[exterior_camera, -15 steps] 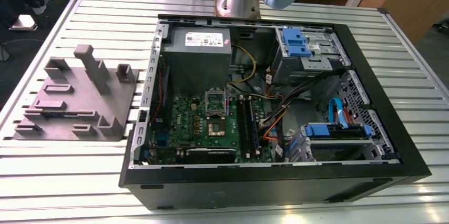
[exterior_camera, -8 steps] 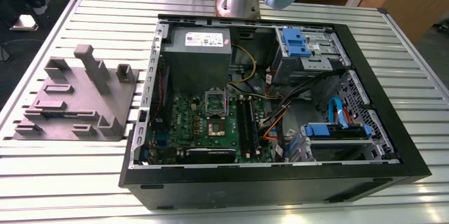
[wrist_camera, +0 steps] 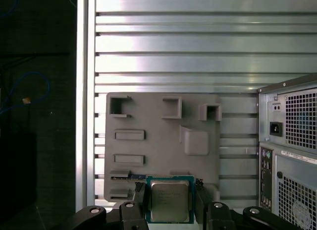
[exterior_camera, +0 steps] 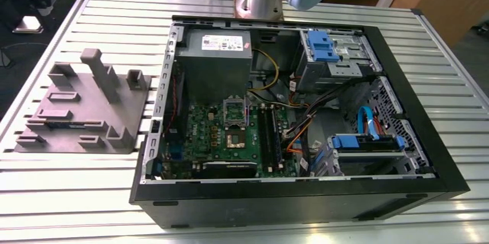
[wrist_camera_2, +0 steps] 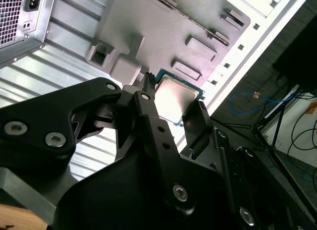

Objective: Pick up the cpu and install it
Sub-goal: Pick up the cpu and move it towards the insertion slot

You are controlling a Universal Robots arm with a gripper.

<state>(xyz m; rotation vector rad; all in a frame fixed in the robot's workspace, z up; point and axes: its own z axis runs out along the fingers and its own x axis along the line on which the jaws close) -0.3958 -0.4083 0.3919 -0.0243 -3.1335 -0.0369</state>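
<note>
Hovering over the grey fixture (wrist_camera: 163, 141), the pincer (wrist_camera: 170, 190) is clamped on the cpu (wrist_camera: 169, 201).

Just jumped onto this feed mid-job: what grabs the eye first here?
The cpu is pinched between the fingers of the end effector in both wrist views, with the grey fixture tray behind it. In the exterior view, the open computer case lies on the slatted metal table, its green motherboard exposed.
</note>
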